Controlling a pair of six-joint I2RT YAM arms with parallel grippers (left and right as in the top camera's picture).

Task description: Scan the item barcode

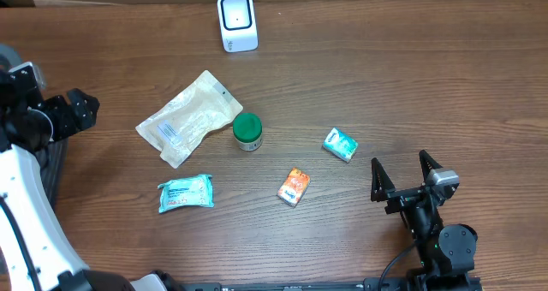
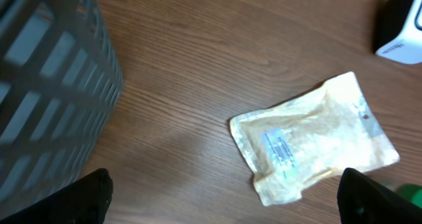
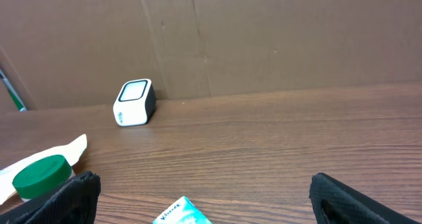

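Overhead: the scanner (image 1: 237, 21) is standing at the worktop's back edge, with the pouch (image 1: 190, 118) lying toward the left edge. The left end effector (image 1: 86, 109) is hanging spread at the left edge, the right end effector (image 1: 399, 164) likewise near the front-right corner. Left wrist: a basket (image 2: 46, 85) is sitting near the pouch. Right wrist: the scanner is standing upright.

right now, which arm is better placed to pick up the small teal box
Right, probably. The right tool is open near the teal box, nothing between them; the left tool is far off beyond the pouch and green-lidded jar.
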